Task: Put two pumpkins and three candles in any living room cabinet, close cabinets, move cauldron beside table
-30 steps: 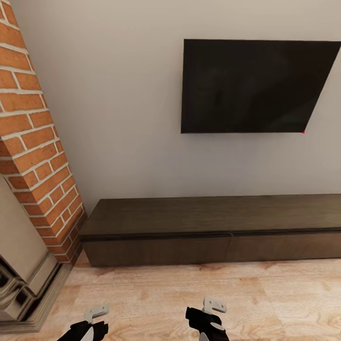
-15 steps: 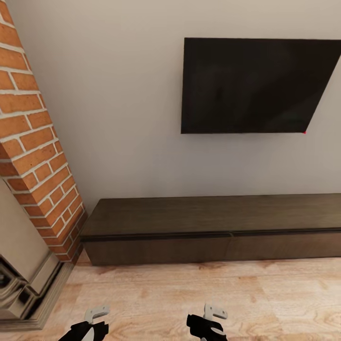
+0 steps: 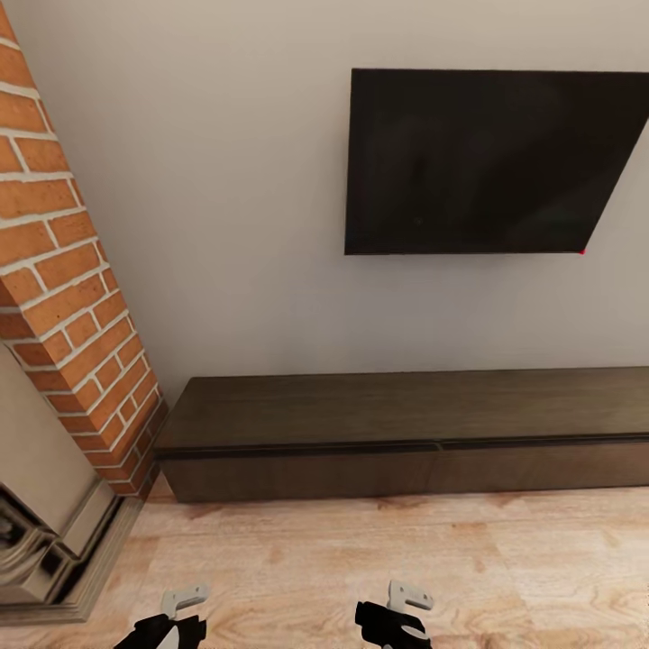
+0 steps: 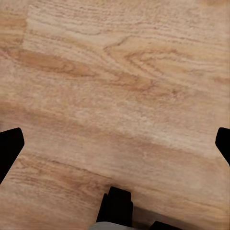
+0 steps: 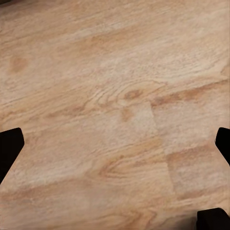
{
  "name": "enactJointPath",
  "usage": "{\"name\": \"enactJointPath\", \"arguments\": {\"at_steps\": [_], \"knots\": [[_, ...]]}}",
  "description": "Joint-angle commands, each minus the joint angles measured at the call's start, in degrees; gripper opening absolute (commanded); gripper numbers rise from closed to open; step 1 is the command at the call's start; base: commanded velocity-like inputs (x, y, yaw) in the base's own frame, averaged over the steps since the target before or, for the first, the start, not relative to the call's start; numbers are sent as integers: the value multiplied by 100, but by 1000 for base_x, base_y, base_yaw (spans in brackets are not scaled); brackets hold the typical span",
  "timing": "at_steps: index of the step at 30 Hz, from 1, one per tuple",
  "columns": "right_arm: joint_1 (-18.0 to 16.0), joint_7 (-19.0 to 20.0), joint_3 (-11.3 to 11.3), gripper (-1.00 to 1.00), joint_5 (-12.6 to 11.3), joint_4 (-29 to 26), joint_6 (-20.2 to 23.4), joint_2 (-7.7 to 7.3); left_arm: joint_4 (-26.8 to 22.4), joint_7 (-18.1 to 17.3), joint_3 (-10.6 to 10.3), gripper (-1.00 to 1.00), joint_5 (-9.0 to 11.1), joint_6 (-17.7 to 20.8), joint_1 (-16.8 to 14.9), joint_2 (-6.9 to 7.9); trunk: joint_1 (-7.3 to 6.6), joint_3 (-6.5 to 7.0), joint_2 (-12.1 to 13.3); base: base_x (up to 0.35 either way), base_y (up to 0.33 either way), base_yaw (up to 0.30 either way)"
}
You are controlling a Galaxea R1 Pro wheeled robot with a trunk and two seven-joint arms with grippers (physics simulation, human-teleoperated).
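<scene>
Dark brown wood makes up the long, low cabinet (image 3: pixel 406 433) that stands against the pale wall ahead of the robot. Its flat drawer fronts are all pushed in, and its top is bare. It sits well in front of both grippers, across a strip of light wooden floor (image 3: pixel 361 550).

The left gripper (image 3: pixel 176 611) shows at the low edge of the head view, with a grey piece on a black body. In the left wrist view its two black fingertips (image 4: pixel 9 148) sit far apart at the two sides, so it is wide open, and it holds nothing. Only floor boards lie between them.

The right gripper (image 3: pixel 401 613) is just beside it, a bit closer to the cabinet's middle. In the right wrist view its black fingertips (image 5: pixel 9 143) also sit far apart, so it is wide open too, with nothing in it.

A big flat black screen (image 3: pixel 487 162) hangs on the wall above the cabinet. A red brick chimney (image 3: pixel 63 297) with a pale stone fireplace (image 3: pixel 45 532) under it stands on the left gripper's side, next to the cabinet's end.
</scene>
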Motion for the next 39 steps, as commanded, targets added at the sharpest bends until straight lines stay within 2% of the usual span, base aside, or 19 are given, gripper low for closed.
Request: {"name": "enactJointPath", "arguments": {"at_steps": [1,18,39], "knots": [[0,0,-2,100,0,1,5,-1,1,-1,1,100,0,0,0,-3,-23,9,41,0,0,0],[0,16,-2,100,2,183,-8,-2,3,-2,-2,100,-1,0,0,-15,-396,159,723,0,0,0],[0,10,0,100,7,186,-28,2,7,1,-3,100,-1,-1,0,-21,-857,524,1566,0,0,0]]}}
